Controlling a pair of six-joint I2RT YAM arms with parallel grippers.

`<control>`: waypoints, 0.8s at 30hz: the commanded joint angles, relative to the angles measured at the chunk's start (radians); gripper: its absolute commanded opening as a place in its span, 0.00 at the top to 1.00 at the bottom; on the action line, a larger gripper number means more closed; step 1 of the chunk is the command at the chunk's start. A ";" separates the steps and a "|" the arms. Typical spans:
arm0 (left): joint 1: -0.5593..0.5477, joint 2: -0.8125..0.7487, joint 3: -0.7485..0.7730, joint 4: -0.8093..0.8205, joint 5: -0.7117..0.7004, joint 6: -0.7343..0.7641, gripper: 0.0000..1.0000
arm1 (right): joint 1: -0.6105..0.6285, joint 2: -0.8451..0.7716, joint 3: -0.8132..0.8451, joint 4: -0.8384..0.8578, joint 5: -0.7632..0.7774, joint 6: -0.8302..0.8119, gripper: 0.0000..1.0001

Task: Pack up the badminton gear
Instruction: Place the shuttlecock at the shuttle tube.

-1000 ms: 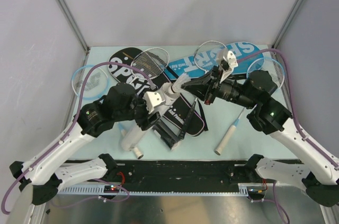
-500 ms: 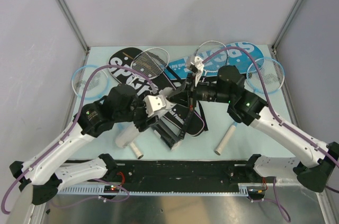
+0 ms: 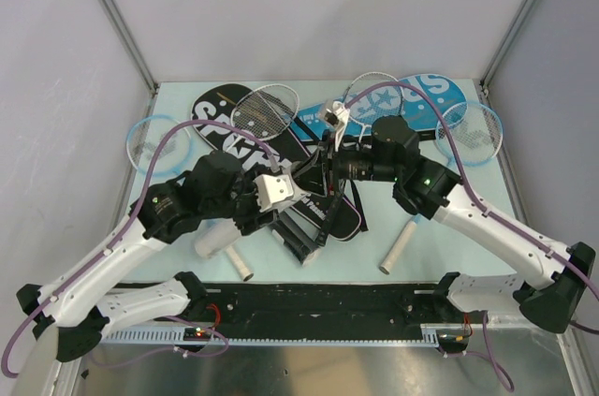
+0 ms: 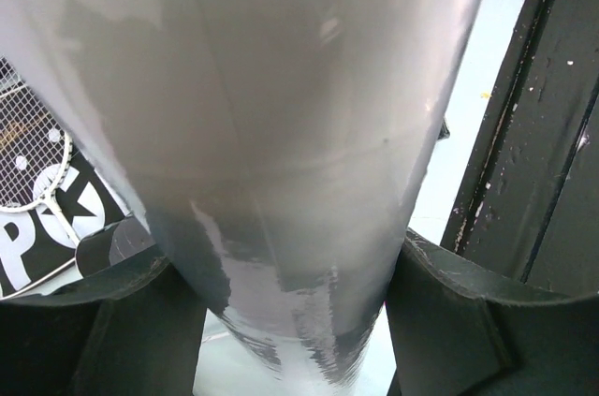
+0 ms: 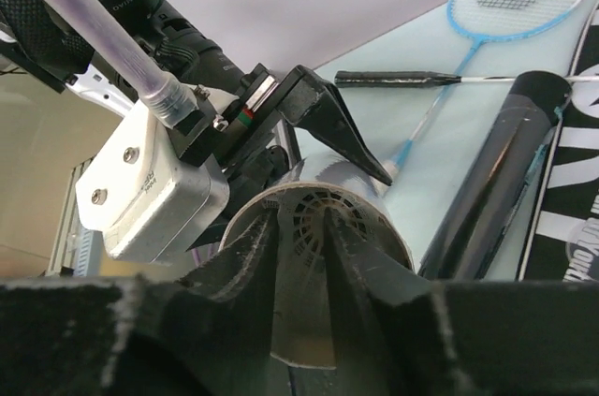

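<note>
Nearest me, at the lower right of the overhead frame, a light-blue racket's white handle [image 3: 400,246] lies on the bench [image 3: 449,227], and neither arm touches it. Left of centre, the left arm [image 3: 122,242] has its jaws clamped on the held white tube [image 3: 215,241]. In the left wrist view this tube fills the frame, with a black finger pressed against each side at the bottom.

The right arm [image 3: 487,227] reaches in to mid-frame. Its jaws are nearly together, holding nothing, at the held tube's open end. I cannot tell whether the shuttlecock is inside. A black tube [image 5: 496,181] lies just right of it in the right wrist view.

Farther back, the black SPORT cover [image 3: 229,120] sits upper left of centre with a silver racket [image 3: 267,108] on it. The blue SPORT cover [image 3: 421,96] sits upper right beside a second silver racket [image 3: 370,101]. One light-blue racket [image 3: 154,143] lies at the far left edge and another light-blue racket [image 3: 473,132] at the far right.
</note>
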 commanded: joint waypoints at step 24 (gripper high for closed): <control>-0.002 -0.141 -0.038 0.133 -0.063 -0.023 0.62 | -0.669 0.126 -0.030 -0.163 -0.056 -0.203 0.26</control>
